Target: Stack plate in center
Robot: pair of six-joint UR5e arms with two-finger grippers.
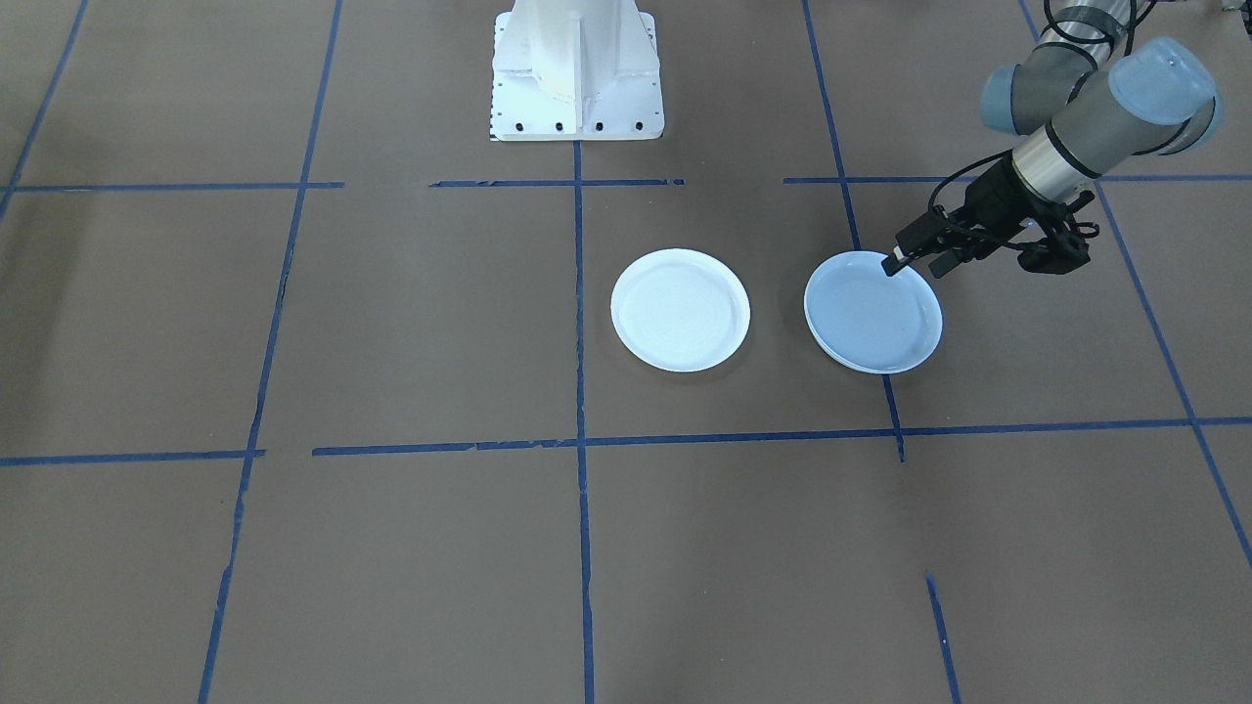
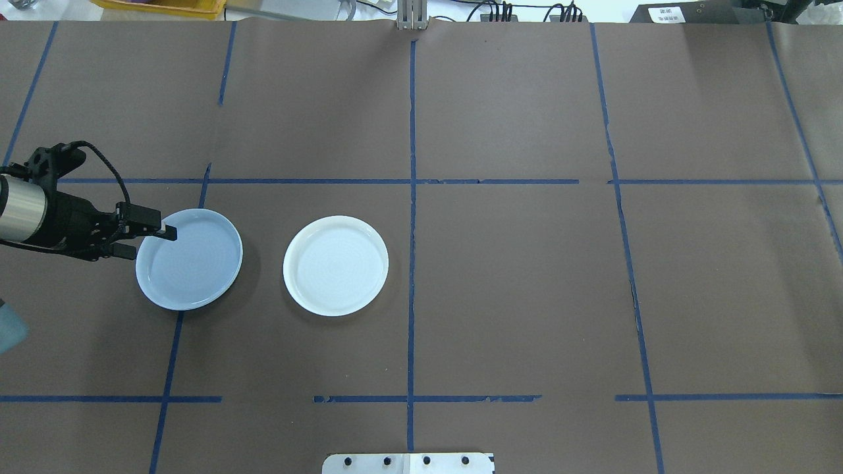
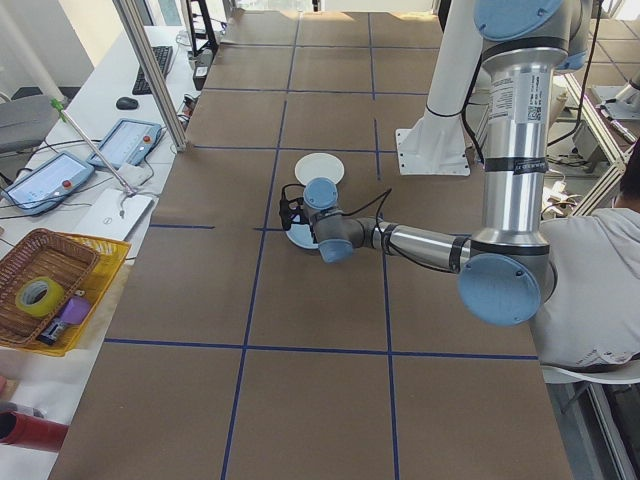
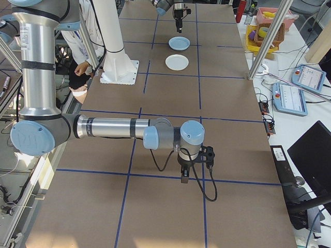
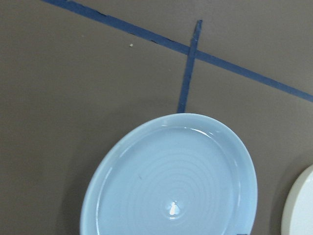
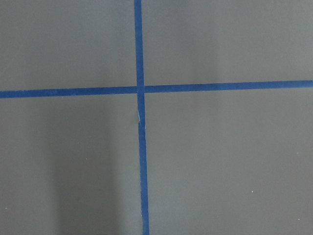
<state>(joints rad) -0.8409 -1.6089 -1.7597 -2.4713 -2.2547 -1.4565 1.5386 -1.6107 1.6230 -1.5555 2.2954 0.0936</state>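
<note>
Going left to right in the overhead view: the left gripper (image 2: 151, 241) comes in from the table's left side, held above the far-left rim of the ringed blue plate (image 2: 191, 263). Its jaws are parted a fair bit and seem to straddle the rim, with one finger over the inside of the plate and the other outside the edge. It doesn't look like they're pinching it yet, though that's hard to be sure of.

The relation that matters is that the center plate (image 2: 336, 265), the paler bluish-white one with the raised rim, sits straight off to the robot's right of the blue plate. The two are near each other but clearly apart, with a strip of bare brown table (image 2: 527, 296) between them. The center plate is just left of the middle tape line (image 2: 411, 131). The carry is probably a short sideways hop along the line the gripper already points on. Round plates mean no long axis to worry about.

There's plenty of open room, with nothing else between or around the plates.

The right gripper (image 4: 184, 174) is parked well away over a tape crossing, so the left arm is obviously the nearer one. Whether the right jaws are open or closed can't be told.
</note>
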